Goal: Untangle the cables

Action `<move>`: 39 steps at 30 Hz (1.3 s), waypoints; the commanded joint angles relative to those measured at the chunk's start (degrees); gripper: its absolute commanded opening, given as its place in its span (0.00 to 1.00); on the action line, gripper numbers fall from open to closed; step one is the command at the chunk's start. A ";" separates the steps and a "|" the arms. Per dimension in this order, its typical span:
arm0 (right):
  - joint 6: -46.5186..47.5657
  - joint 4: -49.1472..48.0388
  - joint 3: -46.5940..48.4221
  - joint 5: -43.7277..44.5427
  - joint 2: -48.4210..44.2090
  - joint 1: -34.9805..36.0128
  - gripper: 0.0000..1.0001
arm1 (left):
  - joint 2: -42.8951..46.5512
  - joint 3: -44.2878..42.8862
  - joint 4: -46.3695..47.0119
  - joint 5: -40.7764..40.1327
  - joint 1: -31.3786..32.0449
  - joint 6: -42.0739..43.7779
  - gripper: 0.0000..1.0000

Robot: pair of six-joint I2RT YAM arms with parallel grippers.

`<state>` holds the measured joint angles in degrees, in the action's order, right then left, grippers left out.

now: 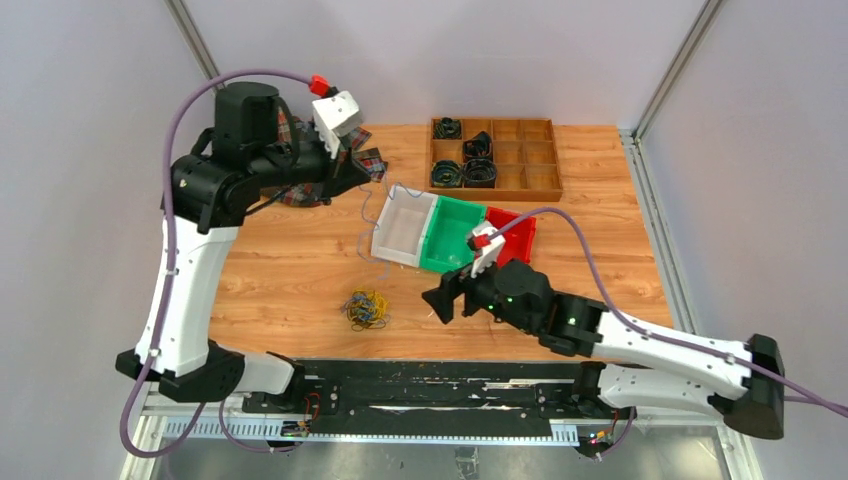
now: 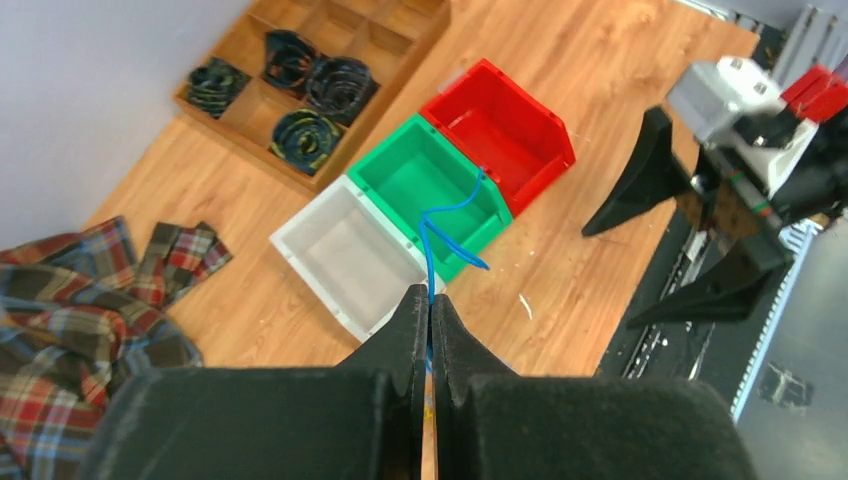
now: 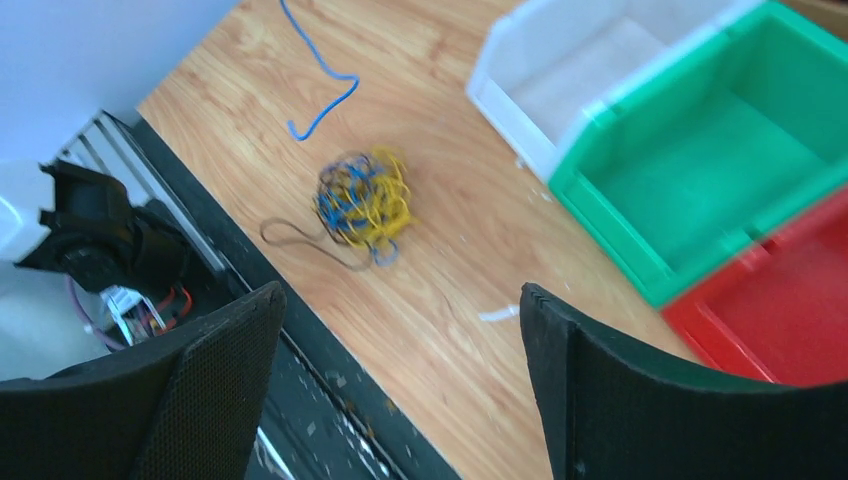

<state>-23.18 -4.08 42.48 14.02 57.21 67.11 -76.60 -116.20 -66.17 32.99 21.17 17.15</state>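
Note:
The cables lie as a small yellow, blue and dark clump [image 1: 366,308] [image 3: 365,197] on the wooden table near its front edge. One blue cable [image 2: 440,225] is out of the clump and hangs from my left gripper [image 2: 430,300] [image 1: 378,172], which is shut on it high above the table, to the left of the white bin. Its free end [image 3: 325,85] dangles close to the table beyond the clump. My right gripper [image 1: 445,298] [image 3: 400,300] is open and holds nothing. It hovers to the right of the clump, pointing towards it and not touching it.
White [image 1: 405,228], green [image 1: 455,235] and red [image 1: 522,228] bins stand side by side mid-table. A wooden divided tray [image 1: 493,155] with black coiled rolls sits at the back right. A plaid cloth [image 2: 70,300] lies at the back left under the left arm.

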 commanded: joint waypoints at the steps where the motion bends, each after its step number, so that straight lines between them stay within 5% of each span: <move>1: -2.08 23.10 1.28 2.23 -8.56 -0.58 0.87 | -1.13 0.50 0.47 0.13 3.61 1.68 0.01; 10: -2.48 35.89 2.02 15.14 -23.41 -0.62 0.88 | -6.69 6.86 13.16 -5.33 4.68 0.08 0.01; 25: -3.63 27.09 -3.75 19.83 -18.85 -0.67 0.83 | -14.44 18.53 29.57 -16.87 4.97 4.21 0.01; 39: -4.07 23.40 -5.50 21.27 -16.10 -0.80 0.83 | -19.91 29.56 32.52 -21.99 4.95 9.29 0.01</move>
<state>-26.70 20.88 36.84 33.45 39.72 67.09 -95.46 -88.27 -35.24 10.85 25.69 26.37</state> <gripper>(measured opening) 0.828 0.011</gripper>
